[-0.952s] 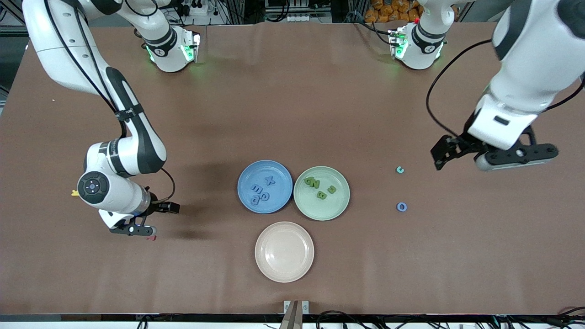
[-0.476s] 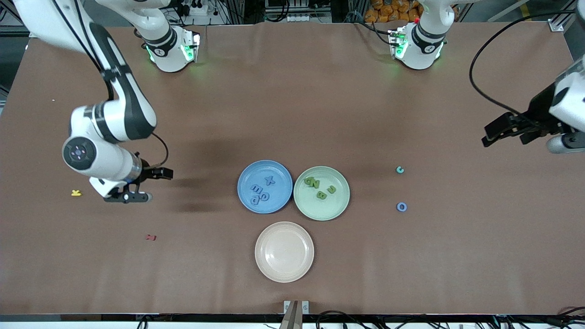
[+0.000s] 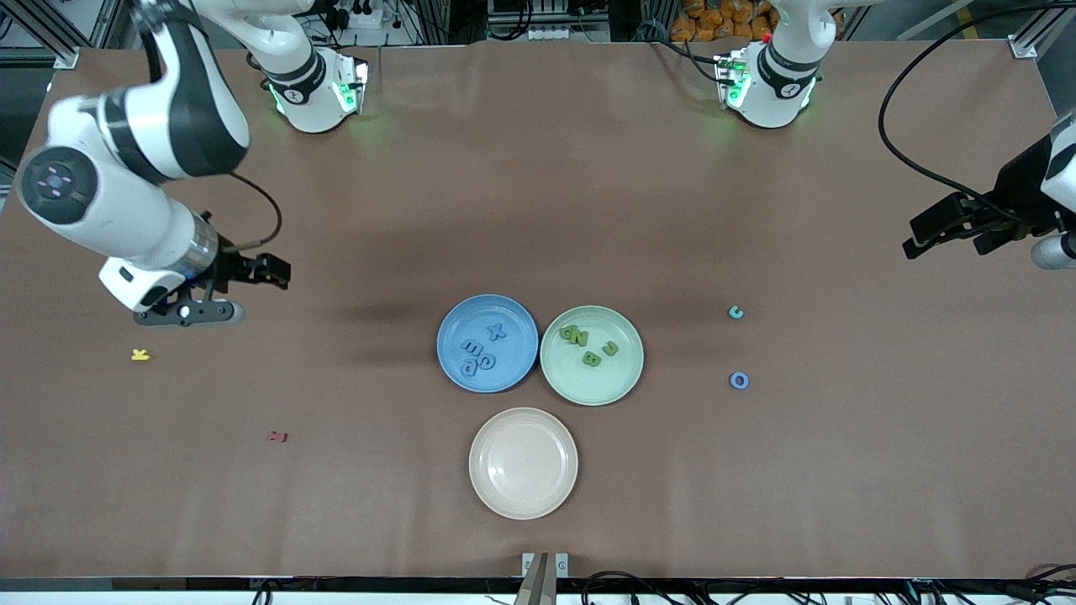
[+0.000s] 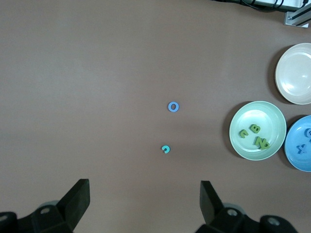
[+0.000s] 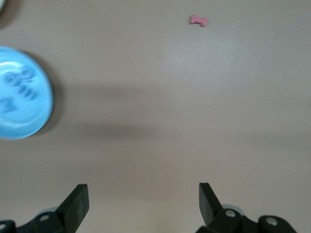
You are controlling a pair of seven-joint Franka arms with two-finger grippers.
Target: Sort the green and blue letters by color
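Four blue letters (image 3: 481, 351) lie in the blue plate (image 3: 461, 323). Green letters (image 3: 588, 344) lie in the green plate (image 3: 605, 385). A blue O (image 3: 739, 381) and a teal letter (image 3: 735, 313) lie loose on the table toward the left arm's end; both show in the left wrist view, the O (image 4: 173, 107) and the teal letter (image 4: 166, 149). My left gripper (image 3: 937, 225) is open and empty, high over the table's edge at its own end. My right gripper (image 3: 261, 273) is open and empty, up over bare table above the yellow K (image 3: 140, 355).
A beige plate (image 3: 523, 463) stands nearer the camera than the two coloured plates, with nothing in it. A dark red letter (image 3: 277, 436) lies on the table, also in the right wrist view (image 5: 198, 20). The right wrist view shows the blue plate (image 5: 29, 119).
My right gripper has risen off the dark red letter, left it on the table, and moved up toward its base. My left gripper has swung out to its end of the table.
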